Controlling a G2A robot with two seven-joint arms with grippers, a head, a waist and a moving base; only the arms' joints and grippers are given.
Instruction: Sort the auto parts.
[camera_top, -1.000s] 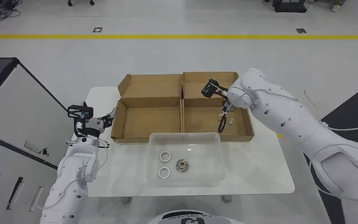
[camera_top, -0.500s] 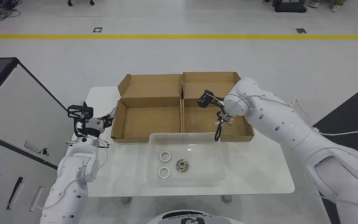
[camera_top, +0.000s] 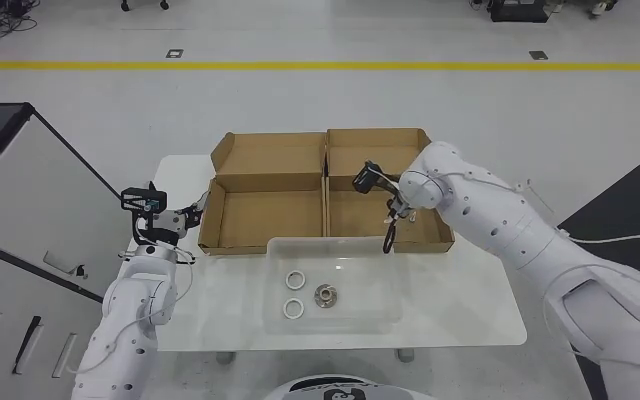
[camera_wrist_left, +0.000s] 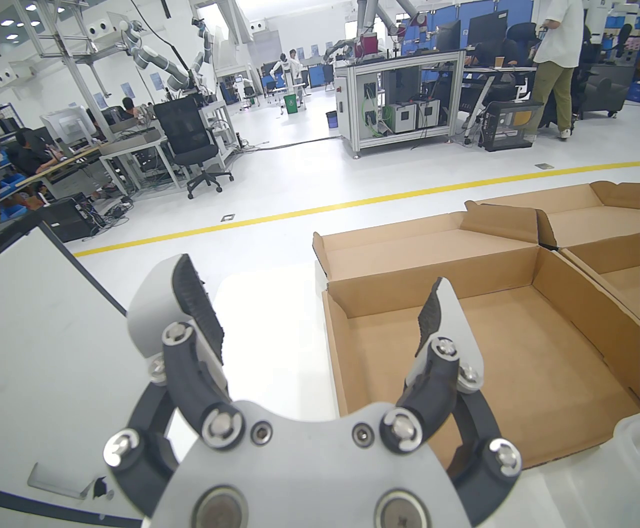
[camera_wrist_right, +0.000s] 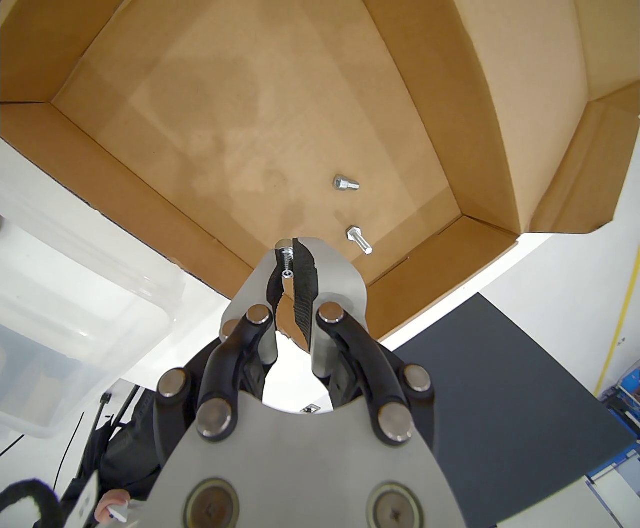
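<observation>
Nearest the robot, on the white table (camera_top: 460, 300): clear plastic bin (camera_top: 375, 250), glossy with rounded corners. It holds two white rings (camera_top: 295, 279) and a grey metal flanged part (camera_top: 325, 294), maybe a hub; too small to tell.

Just past the bin's far rim, right gripper (camera_wrist_right: 292, 250) hangs over the middle of the right cardboard box (camera_wrist_right: 250, 100). Ribbed black pads are pinched on a small threaded steel bolt (camera_wrist_right: 286, 257) lying along the fingers.

Two more bolts lie on the matte box floor just beyond, apart: one round-headed (camera_wrist_right: 346, 183), one hex-headed (camera_wrist_right: 359, 239).

Looks like the drop-off step. To do it well:
- stay fully inside the near wall
- go low before letting go, since a round shank will roll on flat board
- ease the pads apart; the ribbing may cling to the threads

Left gripper (camera_wrist_left: 315, 300) is spread wide, holding nothing, just outside the left cardboard box (camera_wrist_left: 450, 350). Both boxes' far flaps stand open.
</observation>
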